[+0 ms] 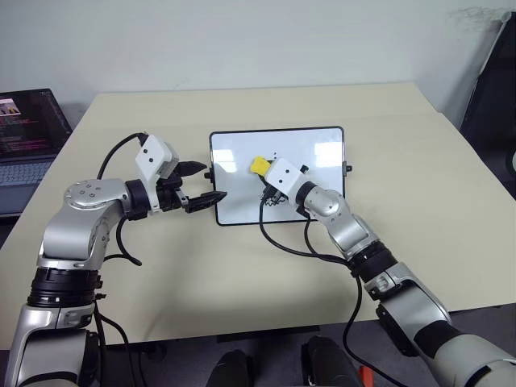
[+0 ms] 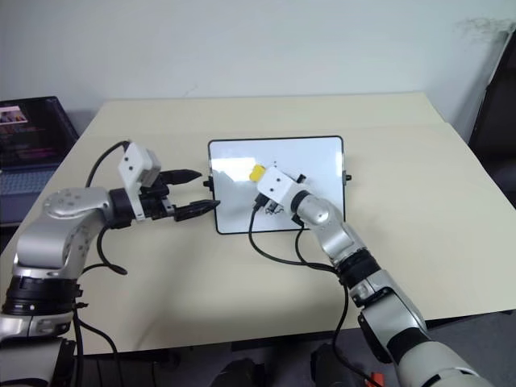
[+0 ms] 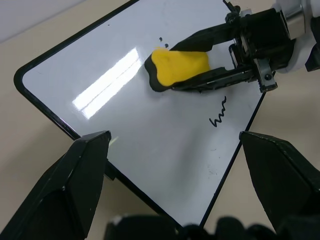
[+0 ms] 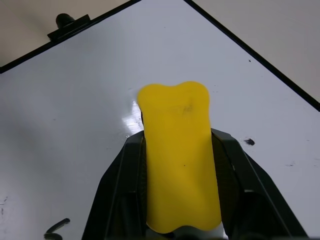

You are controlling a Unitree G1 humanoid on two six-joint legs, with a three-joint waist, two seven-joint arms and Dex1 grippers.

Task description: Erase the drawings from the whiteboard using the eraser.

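Right tool [image 4: 177, 200] pinching yellow eraser [image 4: 177, 155] over whiteboard [image 3: 125, 125]; left tool [image 1: 197, 184] spread beside it.

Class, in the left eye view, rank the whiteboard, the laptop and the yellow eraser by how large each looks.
1. whiteboard, largest.
2. laptop, smaller as seen, though the picture's edge cuts it off, so its full size is uncertain.
3. eraser, clearly smallest, a little yellow block held on the board by the right gripper.

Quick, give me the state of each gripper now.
Left gripper: open, holding nothing.
Right gripper: shut on the eraser.
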